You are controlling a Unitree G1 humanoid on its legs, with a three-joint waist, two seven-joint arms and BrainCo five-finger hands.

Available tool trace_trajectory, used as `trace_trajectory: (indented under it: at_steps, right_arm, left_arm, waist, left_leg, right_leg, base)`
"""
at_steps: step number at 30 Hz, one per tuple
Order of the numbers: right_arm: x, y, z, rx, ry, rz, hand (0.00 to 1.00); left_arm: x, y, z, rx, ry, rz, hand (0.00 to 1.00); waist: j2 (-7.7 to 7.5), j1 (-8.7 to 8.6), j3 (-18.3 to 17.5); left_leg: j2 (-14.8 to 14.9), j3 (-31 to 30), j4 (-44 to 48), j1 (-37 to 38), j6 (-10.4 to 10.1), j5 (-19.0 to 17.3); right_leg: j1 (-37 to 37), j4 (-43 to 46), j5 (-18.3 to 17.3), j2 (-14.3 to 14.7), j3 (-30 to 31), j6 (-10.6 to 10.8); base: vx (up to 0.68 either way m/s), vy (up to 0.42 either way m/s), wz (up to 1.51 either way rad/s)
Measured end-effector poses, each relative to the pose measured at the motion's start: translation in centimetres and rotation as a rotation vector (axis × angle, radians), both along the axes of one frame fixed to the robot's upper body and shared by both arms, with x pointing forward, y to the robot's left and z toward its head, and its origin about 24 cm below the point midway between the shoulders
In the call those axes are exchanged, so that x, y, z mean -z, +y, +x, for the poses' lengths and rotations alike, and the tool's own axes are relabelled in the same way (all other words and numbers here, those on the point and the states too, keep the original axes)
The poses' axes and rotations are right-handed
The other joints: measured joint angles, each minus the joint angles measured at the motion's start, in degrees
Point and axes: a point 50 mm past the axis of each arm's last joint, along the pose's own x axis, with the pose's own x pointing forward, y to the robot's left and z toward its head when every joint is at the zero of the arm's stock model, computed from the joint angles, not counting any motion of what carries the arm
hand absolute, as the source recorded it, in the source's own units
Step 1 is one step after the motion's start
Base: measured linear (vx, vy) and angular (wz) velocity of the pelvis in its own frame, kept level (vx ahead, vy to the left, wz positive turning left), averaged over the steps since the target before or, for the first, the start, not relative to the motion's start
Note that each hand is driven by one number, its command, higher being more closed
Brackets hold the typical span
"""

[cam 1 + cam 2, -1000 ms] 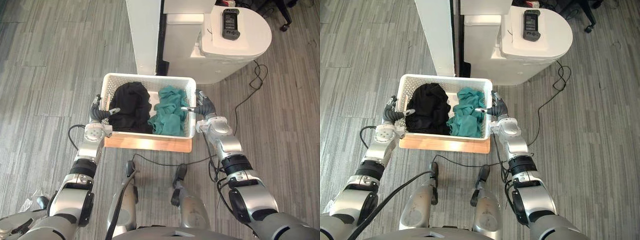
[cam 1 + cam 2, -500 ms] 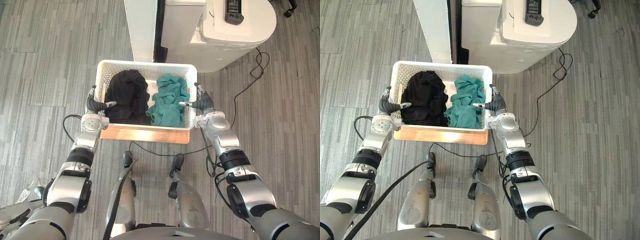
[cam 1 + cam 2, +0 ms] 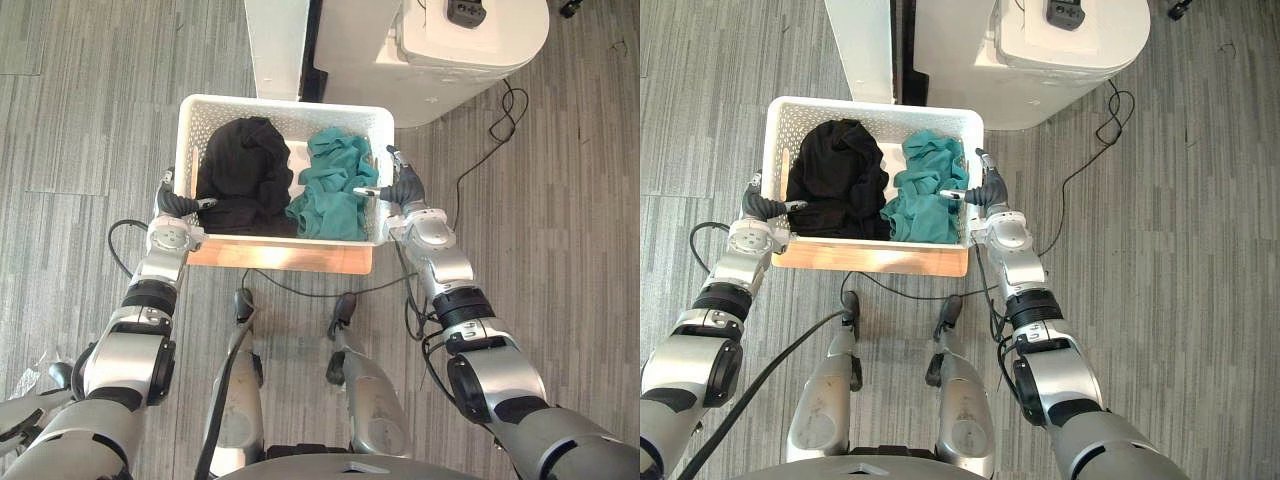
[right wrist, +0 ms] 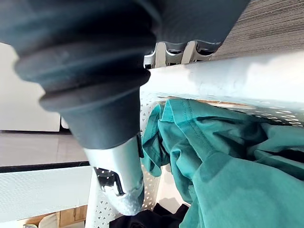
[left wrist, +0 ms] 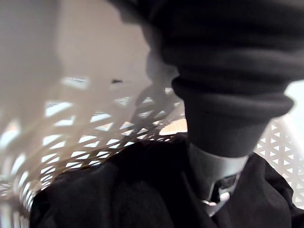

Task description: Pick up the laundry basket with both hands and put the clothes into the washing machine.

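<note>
No lettering, label, number or sign can be read anywhere in the scene. A dark handheld device point(image 3: 466, 12) lies on top of the white washing machine point(image 3: 470, 55), well beyond the fingers of the right hand point(image 3: 404, 190). Any marks on its face are too small to make out.

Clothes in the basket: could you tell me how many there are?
2: a black garment left in the basket, a teal garment to its right; more may hide underneath.
</note>
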Motion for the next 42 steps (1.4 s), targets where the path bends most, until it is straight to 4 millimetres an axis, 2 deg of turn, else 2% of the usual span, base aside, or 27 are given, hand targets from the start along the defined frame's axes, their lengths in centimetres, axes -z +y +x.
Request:
trace_trajectory:
  at_steps: [7,15,26,29,34,37,42]
  right_arm:
    - [-0.8,0.5,0.3,-0.014,-0.02,-0.01,0.0]
    - [-0.7,1.2,0.9,-0.033,0.013,-0.042,0.0]
    - [-0.9,2.3,2.0,-0.042,0.084,-0.241,0.0]
    - [0.0,2.4,0.6,-0.019,0.047,-0.277,0.0]
    - [1.7,3.0,-2.1,0.043,-0.009,-0.24,0.0]
    - [2.3,3.1,-2.7,0.084,-0.005,-0.202,0.0]
    - [3.7,3.5,-3.8,0.124,0.014,-0.179,0.0]
  left_arm:
    - [-1.2,0.5,0.4,-0.024,-0.041,-0.083,0.0]
    - [-2.4,1.4,0.9,-0.046,-0.055,-0.107,0.0]
    - [-3.1,2.0,1.0,-0.054,-0.057,-0.132,0.0]
    - [-3.1,2.0,1.0,-0.056,-0.059,-0.132,0.0]
    - [-3.0,2.2,0.7,-0.093,-0.084,-0.12,0.0]
    - [-2.8,2.1,0.6,-0.103,-0.085,-0.12,0.0]
    - [-1.9,2.0,0.2,-0.117,-0.073,-0.101,0.0]
  waist:
    - [-0.65,0.09,-0.1]
    - [-2.5,-0.36,-0.5]
    - [-5.19,-0.86,-2.2]
    - [-5.39,-0.9,-2.4]
    - [-5.42,-1.56,-2.4]
    - [-5.75,-1.64,-2.6]
    - [-7.16,-1.67,-4.6]
  left_leg:
    - [0.0,0.3,-0.1,-1.4,-0.2,0.5]
    - [0.0,0.4,-0.1,-2.0,-0.5,0.9]
    - [0.0,0.5,-0.1,-3.1,-0.6,1.8]
    - [-0.1,0.5,-0.1,-3.1,-0.6,1.8]
    - [-0.1,0.5,-0.1,-3.1,-0.6,1.8]
    - [-0.2,0.5,-0.1,-3.1,-0.6,1.8]
    - [-0.3,0.4,-0.1,-3.3,-0.6,1.7]
  right_leg:
    - [-1.7,0.0,0.1,0.0,0.3,0.6]
    - [-2.4,0.0,0.7,0.1,0.5,1.0]
    - [-3.7,0.0,1.2,0.1,1.3,0.8]
    - [-3.7,0.0,1.2,0.1,1.5,0.8]
    - [-3.7,-0.1,1.2,0.1,1.4,0.8]
    - [-3.6,-0.3,1.2,0.1,1.4,0.8]
    - [-3.4,-1.2,1.6,0.1,1.4,1.1]
  base:
    - [0.0,-0.004,-0.01]
    - [-0.02,-0.011,-0.01]
    - [-0.04,-0.033,-0.01]
    - [-0.03,-0.023,0.0]
    - [-0.02,-0.019,0.0]
    - [-0.02,-0.018,0.01]
    - [0.0,0.0,0.0]
